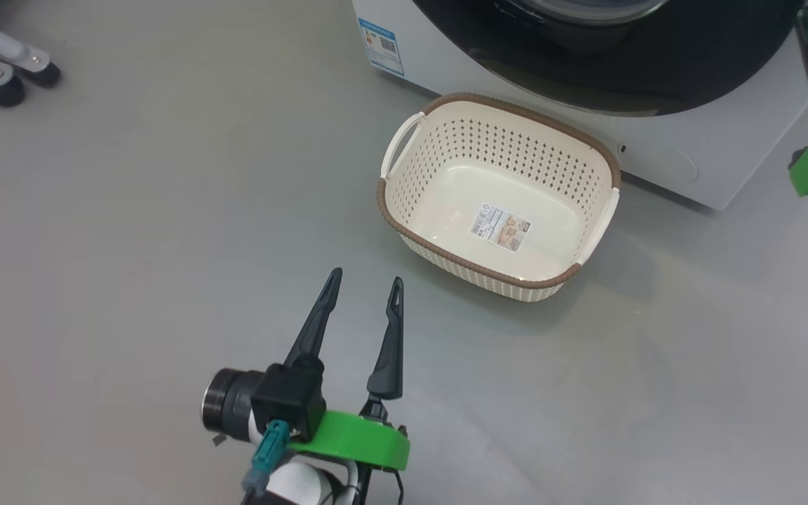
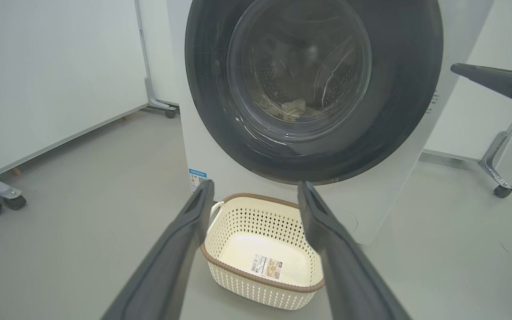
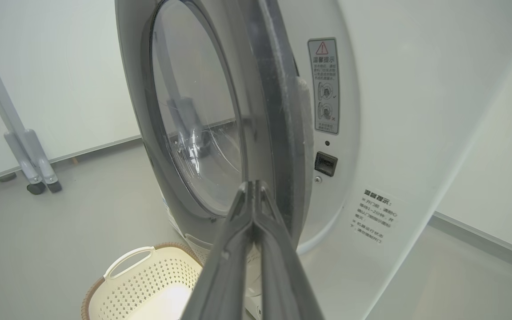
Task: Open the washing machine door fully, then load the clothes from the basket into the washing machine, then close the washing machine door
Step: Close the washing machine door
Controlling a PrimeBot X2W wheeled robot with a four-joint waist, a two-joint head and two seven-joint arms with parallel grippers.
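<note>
The washing machine (image 1: 656, 147) stands at the top of the head view, and its black-rimmed washing machine door (image 1: 621, 77) hangs over the basket (image 1: 495, 144). The basket sits on the floor in front, holding no clothes, only a paper label on its base. Through the door glass (image 2: 300, 71) I see the clothes (image 2: 294, 108) lying in the drum. My left gripper (image 1: 367, 277) is open, hovering short of the basket (image 2: 256, 222). My right gripper (image 3: 254, 184) is shut on nothing, its tips at the outer edge of the door (image 3: 194, 133), which stands slightly ajar.
Wheeled stand feet (image 1: 4, 91) sit at the far left. White panels on castered frames (image 2: 502, 191) flank the machine. The latch slot (image 3: 326, 163) and a warning label (image 3: 325, 84) show on the machine front. Open grey floor lies to the basket's left.
</note>
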